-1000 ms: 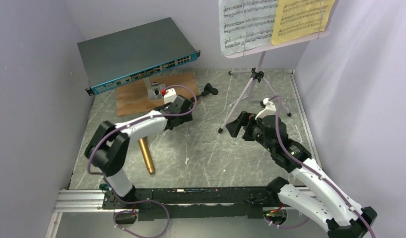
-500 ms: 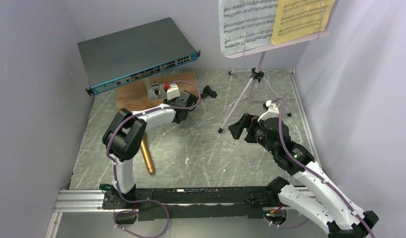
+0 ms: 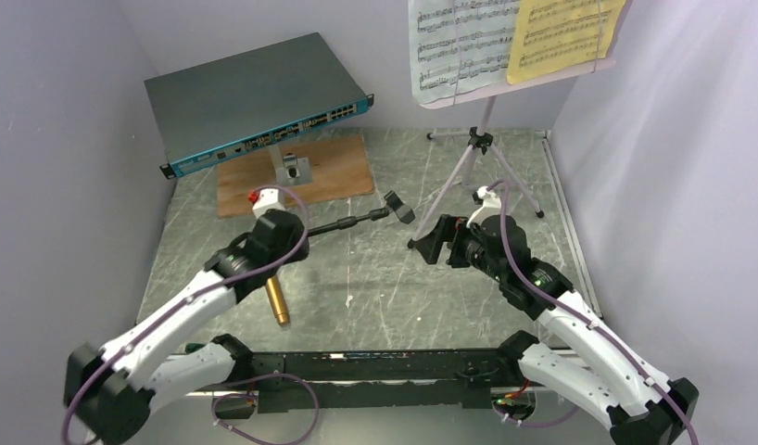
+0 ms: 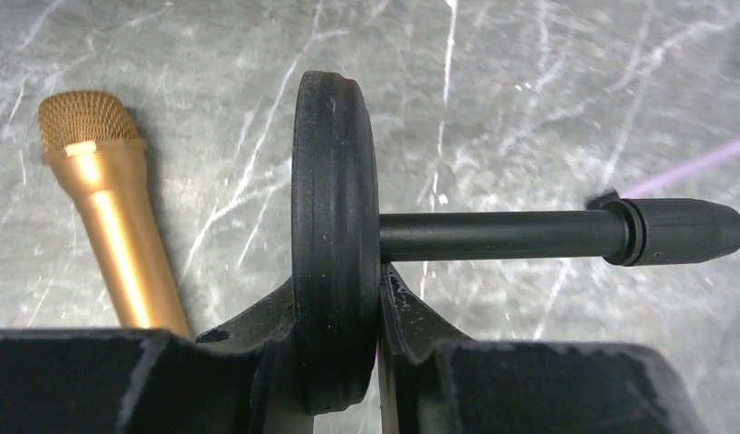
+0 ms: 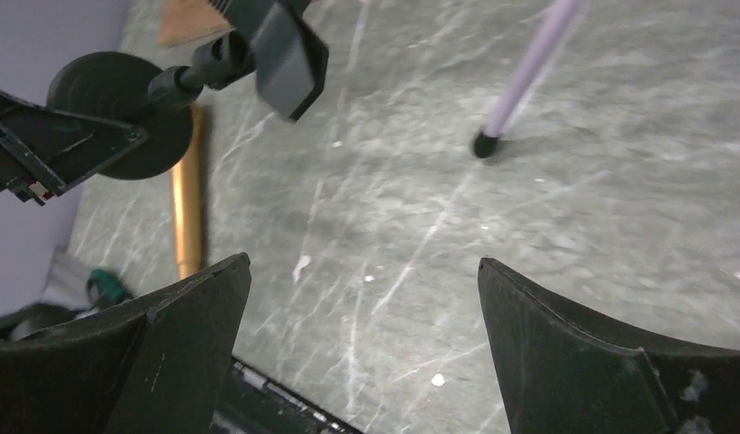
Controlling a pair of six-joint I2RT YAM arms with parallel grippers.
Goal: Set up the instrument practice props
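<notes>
Left gripper [image 4: 337, 312]: you clamp the short black round-based mic stand [image 4: 502, 235] by its disc base, pole level, ready to stand it upright.
Right gripper [image 5: 362, 262]: jaws spread wide near its clip [image 5: 289, 59], probably to steady it.
Gold microphone [image 4: 122, 235]: flat on the grey marbled table [image 4: 529, 90] beside your left gripper, awaiting the clip.

Left hand [image 4: 337, 339] clamped, left arm folded back, right hand [image 5: 362, 271] wide open
</notes>
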